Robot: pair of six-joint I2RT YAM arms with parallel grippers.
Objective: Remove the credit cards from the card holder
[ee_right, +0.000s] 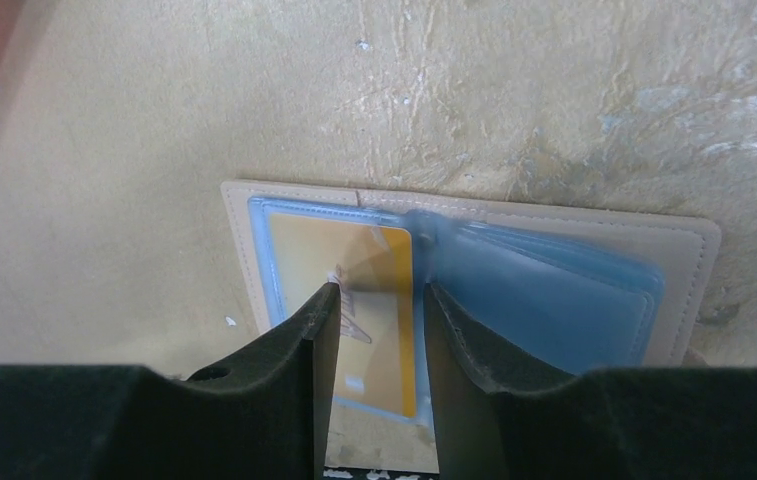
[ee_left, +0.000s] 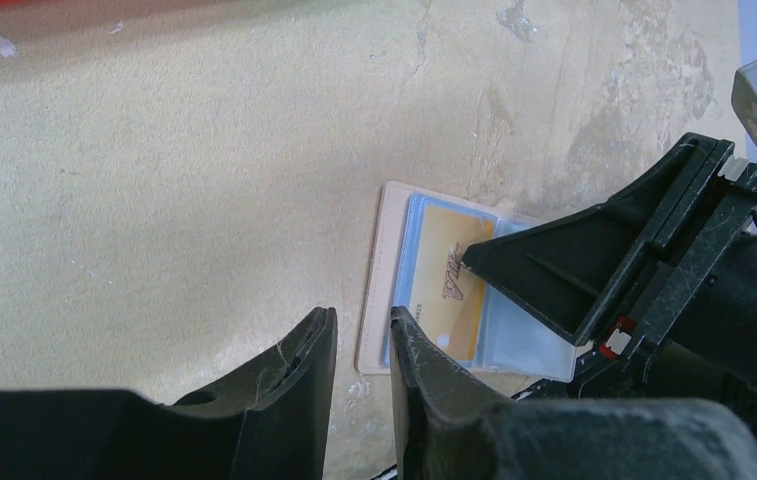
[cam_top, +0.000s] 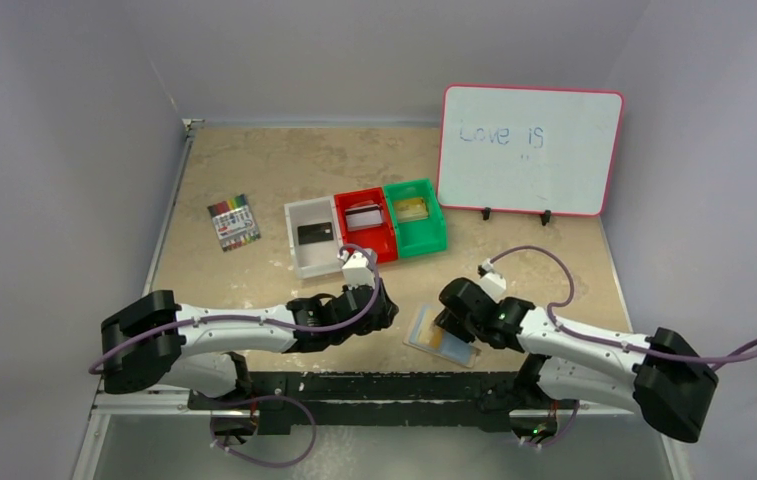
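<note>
The card holder (cam_top: 422, 333) lies open on the table near the front edge, tan rim outside, pale blue sleeves inside (ee_right: 554, 295). A gold credit card (ee_right: 359, 265) sits in its left sleeve, also seen in the left wrist view (ee_left: 439, 270). My right gripper (ee_right: 376, 292) is open, its fingertips down on that gold card and sleeve, nothing clamped. My left gripper (ee_left: 362, 325) stands just left of the holder's edge (ee_left: 379, 290), slightly open and empty. A black card (cam_top: 314, 234), a silver card (cam_top: 362, 216) and another gold card (cam_top: 413, 209) lie in the bins.
Behind the grippers stand a white bin (cam_top: 299, 250), a red bin (cam_top: 382, 243) and a green bin (cam_top: 436, 238) in a row. A pack of coloured markers (cam_top: 233, 222) lies at the left, and a whiteboard (cam_top: 529, 148) stands at the back right.
</note>
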